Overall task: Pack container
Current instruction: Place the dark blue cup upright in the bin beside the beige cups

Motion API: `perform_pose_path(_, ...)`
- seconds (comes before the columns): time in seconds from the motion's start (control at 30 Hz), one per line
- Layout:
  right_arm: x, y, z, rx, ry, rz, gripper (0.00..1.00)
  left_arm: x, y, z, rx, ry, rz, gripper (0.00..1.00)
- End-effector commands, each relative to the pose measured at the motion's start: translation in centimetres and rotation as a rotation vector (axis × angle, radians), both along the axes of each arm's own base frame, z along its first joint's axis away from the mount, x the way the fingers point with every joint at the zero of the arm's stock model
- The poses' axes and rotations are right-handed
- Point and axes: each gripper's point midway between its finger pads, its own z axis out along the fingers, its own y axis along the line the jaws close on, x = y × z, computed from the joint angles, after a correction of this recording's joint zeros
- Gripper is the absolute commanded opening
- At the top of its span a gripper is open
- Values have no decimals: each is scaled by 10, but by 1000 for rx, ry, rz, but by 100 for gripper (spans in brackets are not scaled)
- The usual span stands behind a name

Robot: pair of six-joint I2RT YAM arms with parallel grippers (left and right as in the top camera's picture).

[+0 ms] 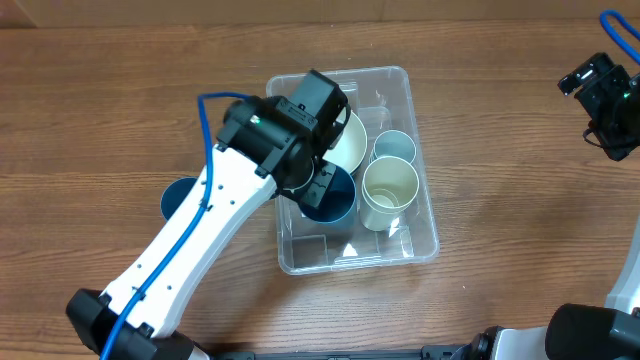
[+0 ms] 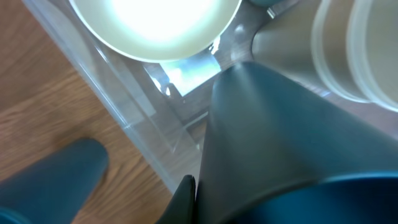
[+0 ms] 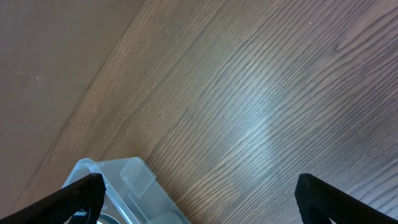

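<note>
We saw the container (image 1: 300, 248) at the middle of the tabletop (image 1: 500, 200), holding a cream bowl (image 1: 350, 145), a pale blue cup (image 1: 393, 147) and a cream cup (image 1: 390, 190). The left pincer (image 1: 322, 183) reached inside, clamped narrow on the wall of a dark blue cup (image 1: 338, 200). Another dark blue vessel (image 1: 178, 198) sat outside, just left of the container. The right pincer (image 1: 605, 95) gaped wide, well apart.

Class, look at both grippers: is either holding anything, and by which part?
The left gripper appears to hold the dark blue cup at its rim, within the container. The right gripper is open and empty.
</note>
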Motion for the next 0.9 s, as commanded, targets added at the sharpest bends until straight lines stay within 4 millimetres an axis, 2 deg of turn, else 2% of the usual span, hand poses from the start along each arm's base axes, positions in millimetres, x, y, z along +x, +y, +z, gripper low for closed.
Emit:
perform_pose_path(0.0,0,0,5,-5,-16,-5,100,-4,1,-31,10,26,11,4)
perform_pose_path(0.07,0,0,5,-5,-16,-5,100,-1,-1,-43,7,25,14,4)
perform_pose_path(0.23,0,0,5,-5,-16,-5,100,6,-7,-56,-12,-2,13,6)
perform_pose_path(0.47,0,0,5,-5,-16,-5,100,17,-14,-56,-40,-45,2,20)
perform_pose_path(0.57,0,0,5,-5,-16,-5,100,15,-15,-51,-45,-41,1,21)
perform_pose_path(0.63,0,0,5,-5,-16,-5,100,13,-13,-39,-44,-35,9,29)
perform_pose_path(0.7,0,0,5,-5,-16,-5,100,10,-10,-18,-43,-39,11,37)
perform_pose_path(0.77,0,0,5,-5,-16,-5,100,9,-4,12,-43,-61,37,44)
perform_pose_path(0.8,0,0,5,-5,-16,-5,100,10,1,27,-36,-83,52,59)
perform_pose_path(0.87,0,0,5,-5,-16,-5,100,13,15,63,-21,-152,87,67)
